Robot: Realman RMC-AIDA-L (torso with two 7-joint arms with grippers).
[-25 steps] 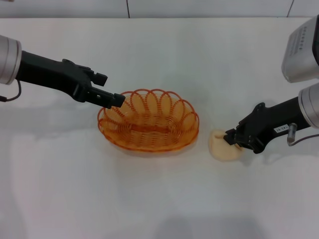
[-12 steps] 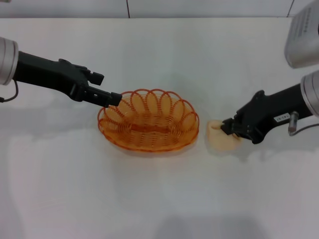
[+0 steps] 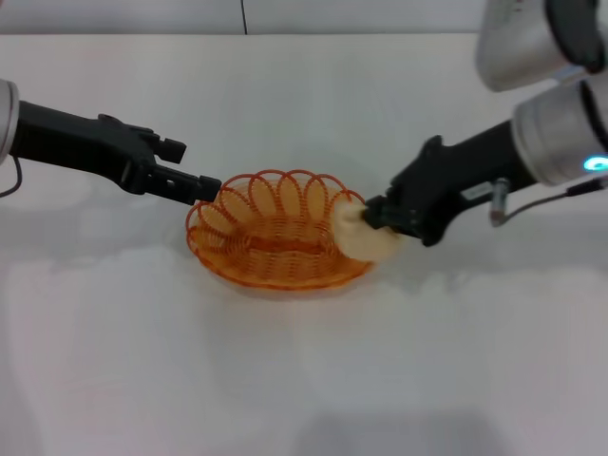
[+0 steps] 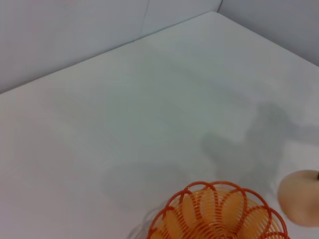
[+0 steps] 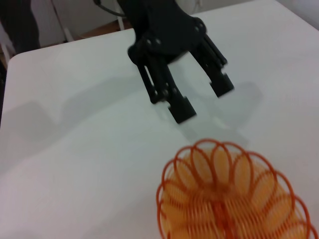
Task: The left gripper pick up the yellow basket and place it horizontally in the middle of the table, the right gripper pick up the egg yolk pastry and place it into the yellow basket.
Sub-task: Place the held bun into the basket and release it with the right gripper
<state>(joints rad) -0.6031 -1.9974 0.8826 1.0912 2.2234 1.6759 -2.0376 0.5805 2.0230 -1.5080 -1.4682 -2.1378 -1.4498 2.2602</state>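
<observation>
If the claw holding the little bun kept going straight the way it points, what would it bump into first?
Probably the basket: the right gripper points leftward with the bun at the basket's near rim, though its height over the rim is unclear.

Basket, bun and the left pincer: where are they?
Basket (image 3: pixel 275 249), head view, on its wire floor.
Bun (image 3: pixel 359 239), head view, on its pale dome at the basket's rim.
Left pincer (image 5: pixel 204 101), right wrist view, midway between its open fingertips.

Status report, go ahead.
Right gripper shut on pastry, at basket's right rim. Left gripper open, just off basket's left rim. Pastry not yet in; nothing in the way.
</observation>
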